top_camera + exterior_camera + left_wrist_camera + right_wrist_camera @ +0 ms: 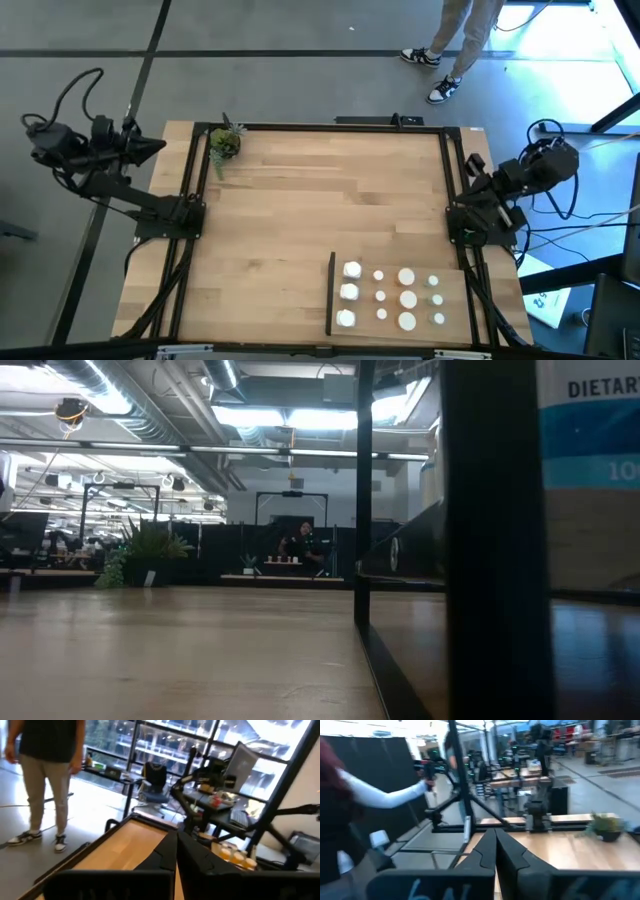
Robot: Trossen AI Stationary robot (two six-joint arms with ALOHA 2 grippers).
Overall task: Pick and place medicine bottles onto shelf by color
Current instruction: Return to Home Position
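Left gripper (176, 839): fingers pressed together, nothing btwn them. The arm is folded up off the worktop's (320, 200) left edge, w/ the gripper aimed across the wood. Right gripper (495, 835): same, fingers closed on nothing, arm tucked off the right edge. Neither is near the task items.

Medicine bottles (407, 298) all stand on the shelf (393, 306), which lies at the worktop's lower-right corner in the high view. They are in 4 columns of 3. Going outward from the shelf's black upright strip (330, 295): larger white ones, small ones, larger white ones, then small ones w/ greenish tops. Top colour of the other small ones is too tiny to tell.

Low view: the strip + one bottle's label fill the right side.

Small potted plant (225, 143) sits at the upper-left corner, well apart from the shelf. A person (462, 30), legs + sneakers only, stands on the floor beyond the top edge.
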